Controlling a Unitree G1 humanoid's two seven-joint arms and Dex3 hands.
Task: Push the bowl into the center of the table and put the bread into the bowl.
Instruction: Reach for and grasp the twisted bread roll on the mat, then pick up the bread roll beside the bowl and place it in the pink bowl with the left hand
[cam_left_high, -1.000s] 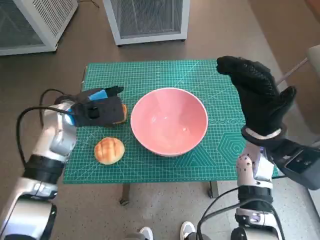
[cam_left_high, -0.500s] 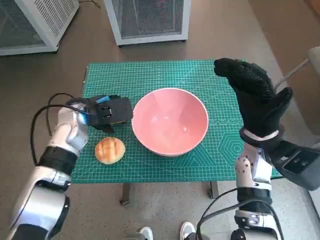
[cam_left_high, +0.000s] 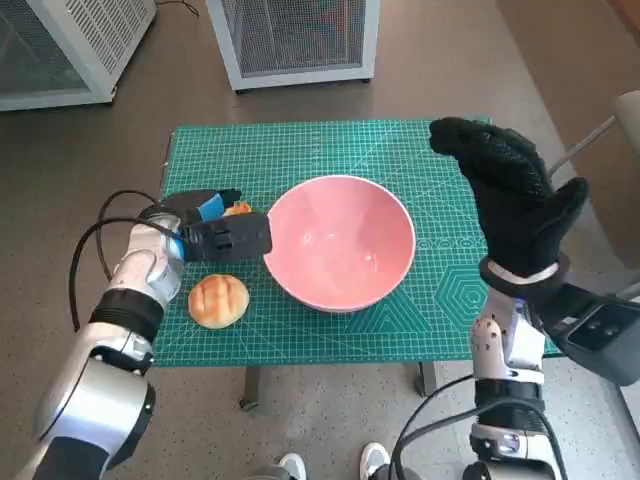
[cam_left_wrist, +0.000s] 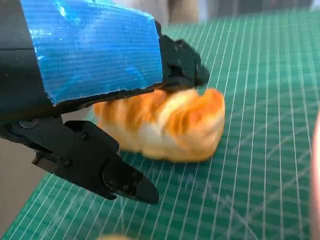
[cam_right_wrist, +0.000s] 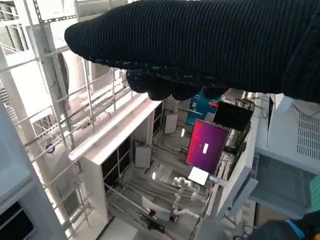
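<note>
The left hand (cam_left_high: 222, 232) fingers (cam_left_wrist: 125, 177) straddle the bread (cam_left_wrist: 165, 122), grip unconfirmed; the right hand (cam_left_high: 515, 195) is released. Soft, light: grasp its sides gently.

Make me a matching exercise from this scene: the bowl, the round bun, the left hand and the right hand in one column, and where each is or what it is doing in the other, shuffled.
Things:
1. pink bowl
2. round bun
3. left hand
4. right hand

States:
A. raised above the mat, holding nothing
B. lies free near the mat's front edge
C. straddling a bread roll
D. stands empty mid-mat

Pairs: 1-D, 2-B, 3-C, 4-A
</note>
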